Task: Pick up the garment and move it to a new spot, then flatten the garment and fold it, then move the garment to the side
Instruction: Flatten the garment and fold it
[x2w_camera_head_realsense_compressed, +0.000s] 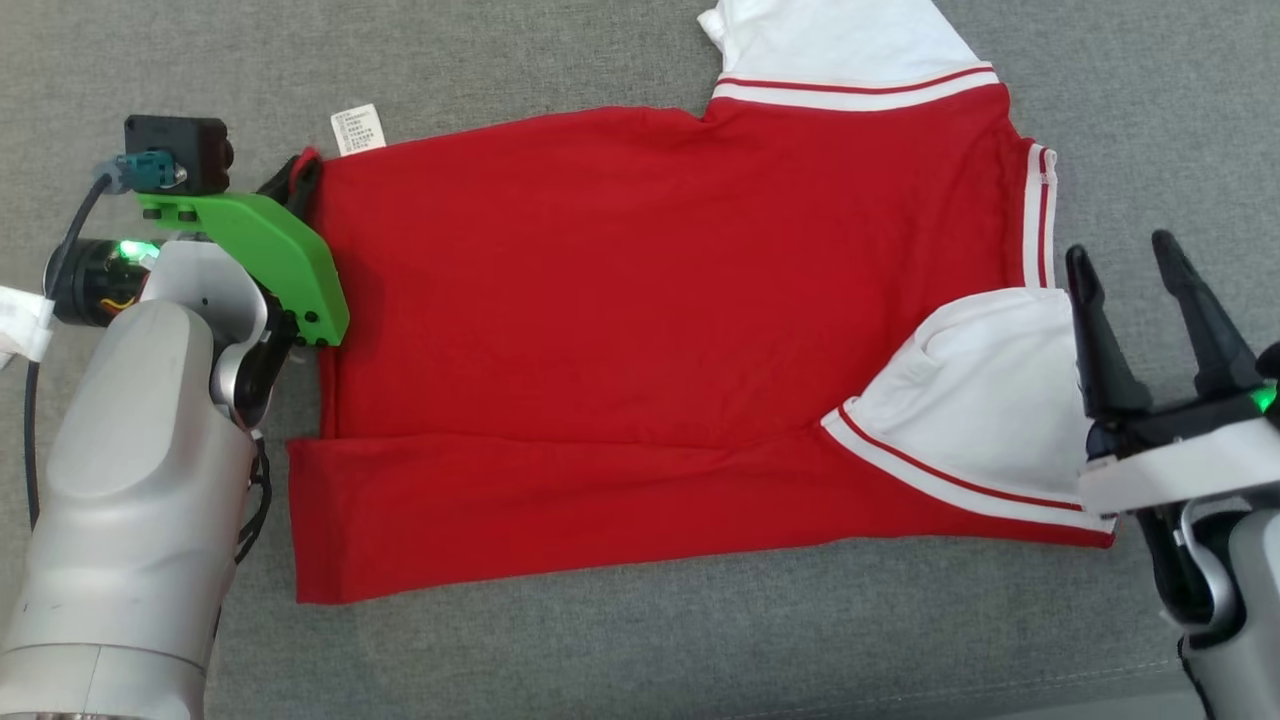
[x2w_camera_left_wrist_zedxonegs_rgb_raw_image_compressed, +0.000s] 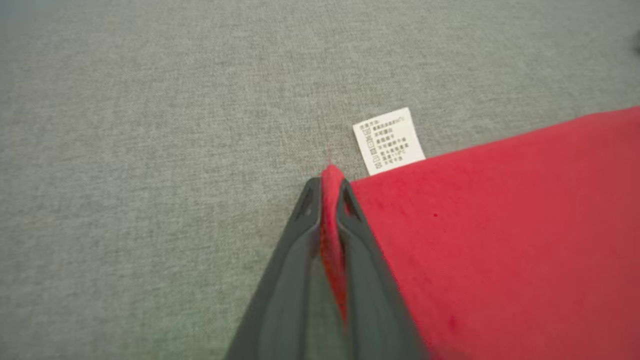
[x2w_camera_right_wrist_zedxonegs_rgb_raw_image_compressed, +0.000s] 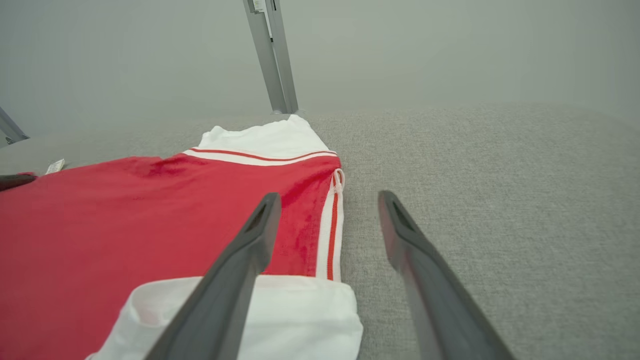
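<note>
Edges first: the garment (x2w_camera_head_realsense_compressed: 620, 330) lies partly folded on the grey fabric surface (x2w_camera_head_realsense_compressed: 640, 650), hem toward the left arm, collar end toward the right arm. The hem edge runs pretty straight. A strip of red along the garment's near side sticks out a little past that hem line, with a long crease where it meets the main body. There's bare grey all around the garment: a wide band on its near side, more beyond the hem, and plenty past the collar end too. In the right wrist view a metal post (x2w_camera_right_wrist_zedxonegs_rgb_raw_image_compressed: 272, 55) stands well beyond the far sleeve.

Counts: one garment, two white sleeves with red stripes (far sleeve (x2w_camera_head_realsense_compressed: 840, 40), near sleeve (x2w_camera_head_realsense_compressed: 990, 400)), one white care label (x2w_camera_head_realsense_compressed: 358, 130) poking out at the garment's far hem corner, two grippers, one post.

Arms: the left forearm comes in from the hem side, wrist bent toward the garment, with a green bracket (x2w_camera_head_realsense_compressed: 270, 250) on top. The left gripper (x2w_camera_left_wrist_zedxonegs_rgb_raw_image_compressed: 330, 187) sits right at the far hem corner, just beside the label, fingers pressed together with a ridge of red cloth pinched between them. The right gripper (x2w_camera_head_realsense_compressed: 1120, 248) is at the collar end by the near sleeve, fingers pointing away from the robot and spread wide with nothing between them; one finger is over the white sleeve, the other over bare grey. Can't tell if it touches the cloth.
</note>
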